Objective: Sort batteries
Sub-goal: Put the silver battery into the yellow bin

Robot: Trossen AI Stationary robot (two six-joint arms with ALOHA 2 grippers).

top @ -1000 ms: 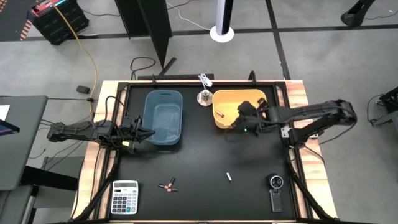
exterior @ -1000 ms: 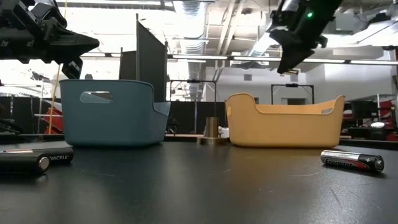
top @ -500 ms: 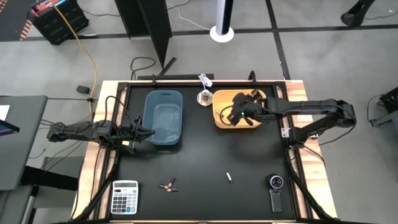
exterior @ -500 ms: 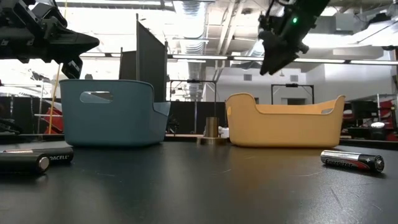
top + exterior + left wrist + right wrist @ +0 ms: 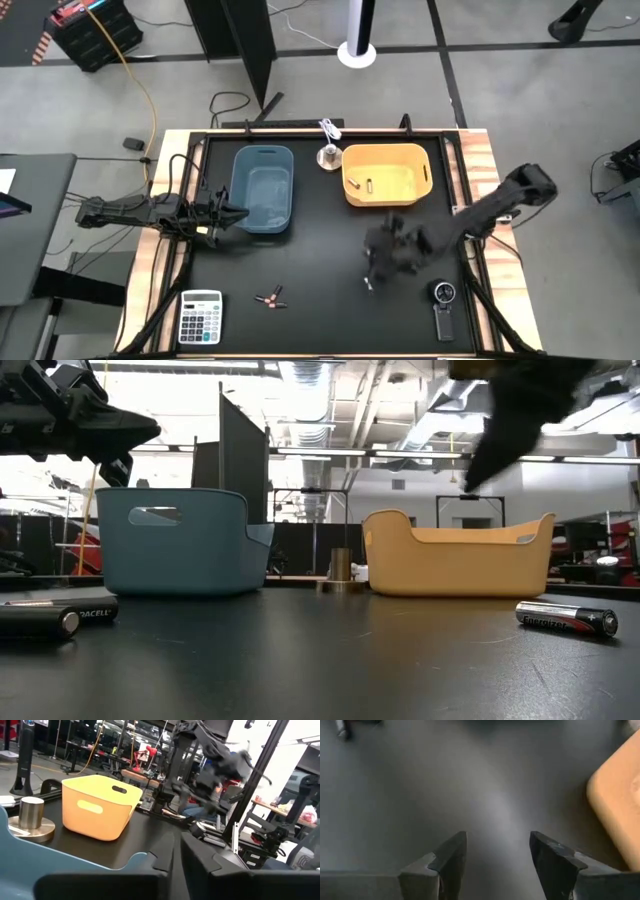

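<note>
A slender silvery battery (image 5: 368, 285) lies on the black table; in the low view it is at the right (image 5: 566, 618). Three dark batteries (image 5: 268, 298) lie near the front edge, also at the low view's left (image 5: 50, 616). Two small batteries (image 5: 361, 185) lie inside the yellow bin (image 5: 420, 165). My right gripper (image 5: 378, 262) hangs open and blurred just beyond the silvery battery, with nothing between its fingers (image 5: 452, 855). My left gripper (image 5: 235, 215) stays shut and empty at the blue bin's (image 5: 262, 190) near left corner.
A calculator (image 5: 201, 318) sits at the front left and a black device with a round dial (image 5: 444, 305) at the front right. A small metal bell (image 5: 328, 155) with a white cord stands between the bins. Bare tabletop lies in the middle.
My right gripper has moved from the yellow bin's near edge to over the bin. It has then swung fast toward the table's near edge and down, ending close to the silvery battery. A small battery now shows in the yellow bin where the gripper stood.
</note>
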